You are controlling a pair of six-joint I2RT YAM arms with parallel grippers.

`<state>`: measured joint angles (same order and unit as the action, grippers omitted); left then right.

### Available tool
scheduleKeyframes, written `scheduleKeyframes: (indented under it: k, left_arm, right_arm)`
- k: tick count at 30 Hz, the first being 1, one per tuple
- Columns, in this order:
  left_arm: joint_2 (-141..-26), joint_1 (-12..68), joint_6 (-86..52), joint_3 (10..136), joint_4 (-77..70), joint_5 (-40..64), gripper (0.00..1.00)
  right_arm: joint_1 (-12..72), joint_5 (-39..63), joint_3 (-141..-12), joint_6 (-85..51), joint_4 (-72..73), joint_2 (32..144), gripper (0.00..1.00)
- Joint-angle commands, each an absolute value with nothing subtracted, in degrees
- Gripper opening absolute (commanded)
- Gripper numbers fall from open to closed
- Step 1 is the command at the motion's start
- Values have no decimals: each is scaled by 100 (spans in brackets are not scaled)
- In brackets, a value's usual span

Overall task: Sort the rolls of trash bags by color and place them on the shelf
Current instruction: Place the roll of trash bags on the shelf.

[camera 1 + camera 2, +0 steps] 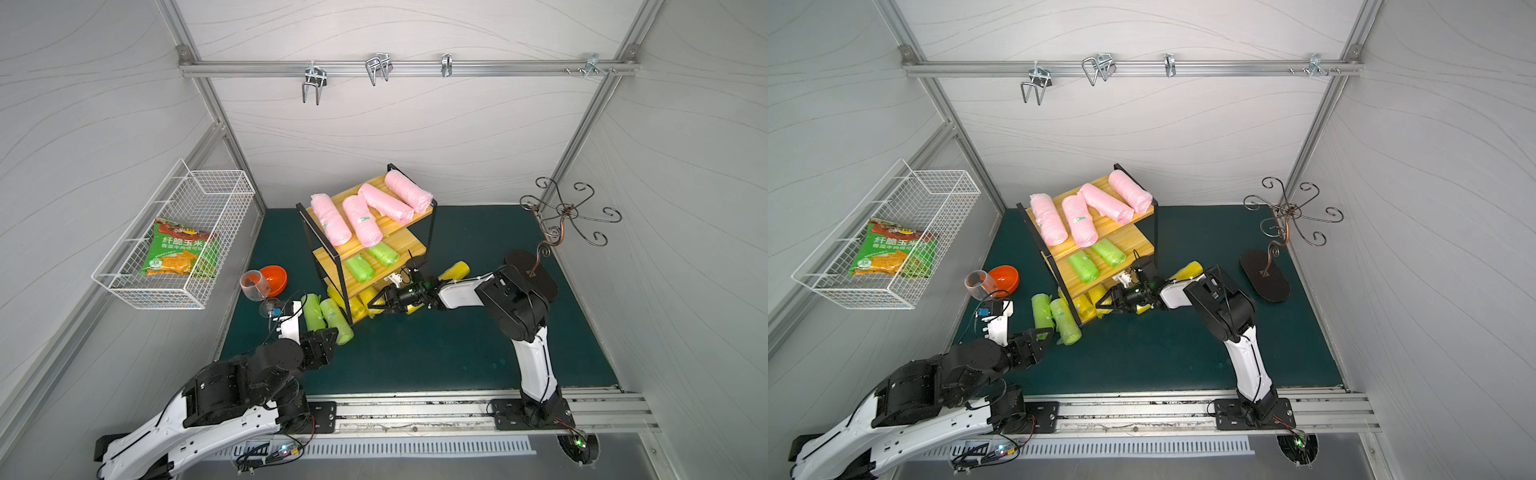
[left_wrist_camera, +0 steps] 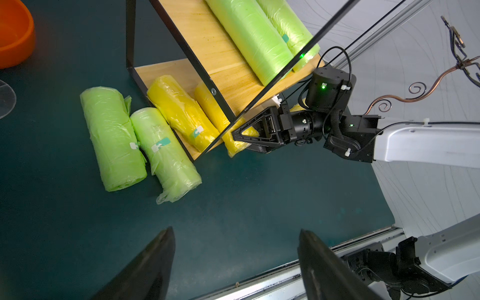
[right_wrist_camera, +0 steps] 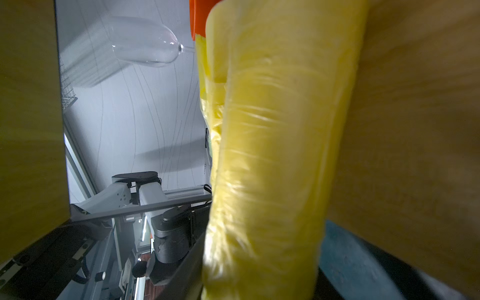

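The right gripper [image 2: 240,140] is down low at the bottom board of the shelf [image 1: 405,243]. A yellow roll [image 3: 272,155] lies right between its jaws, one jaw on each side of it, and the roll's near end pokes out past the edge of the board. I cannot tell if the jaws squeeze the roll or just sit around it. Another yellow roll [image 2: 181,111] lies just beside the jaws on the same board. One more yellow roll [image 1: 456,269] lies on the green mat [image 1: 415,353] behind the right arm. The left gripper [image 2: 235,230] hangs above the mat with its jaws spread wide, and nothing is between them. Ahead of these jaws, not between them, two green rolls [image 2: 114,140] lie side by side on the mat, touching each other, just beside the foot of the shelf. Each of these two has a small label. Higher up than both grippers, two more green rolls [image 1: 360,268] lie on the middle board. Four pink rolls [image 1: 362,221] lie on the top board. Off to the side of the left jaws stand an orange bowl [image 1: 274,277] and a wine glass [image 1: 253,284], close together. A white wire basket [image 1: 212,195] hangs on the wall with a snack bag [image 1: 178,249] in it. A curly metal stand [image 1: 1264,276] is on the mat behind the right arm.
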<state>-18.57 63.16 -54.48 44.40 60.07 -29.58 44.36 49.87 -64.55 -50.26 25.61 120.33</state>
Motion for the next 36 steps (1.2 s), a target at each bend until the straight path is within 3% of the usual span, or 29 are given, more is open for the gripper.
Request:
scheduleKeyframes:
  k: [1, 17, 23, 27, 36]
  left_arm:
    - [-1872, 6315, -5457, 4496, 5791, -2963, 82]
    - [-1882, 6317, -5467, 4413, 5682, -2903, 82]
    - [-1901, 6318, -5467, 4433, 5692, -2889, 80]
    - [-1855, 6319, -5484, 4431, 5751, -2909, 78]
    - [-1856, 6319, -5476, 4403, 5705, -2892, 77]
  right_arm:
    - [4450, 4914, -6520, -4561, 1685, 11816, 50]
    - [4564, 4510, -6402, -3827, 88, 11307, 61]
    - [4587, 4517, -6556, -3835, 18, 11330, 47]
    - [4604, 4501, -6621, -3826, -9, 11338, 26]
    - [4579, 4185, -6874, -3832, 16, 11455, 18]
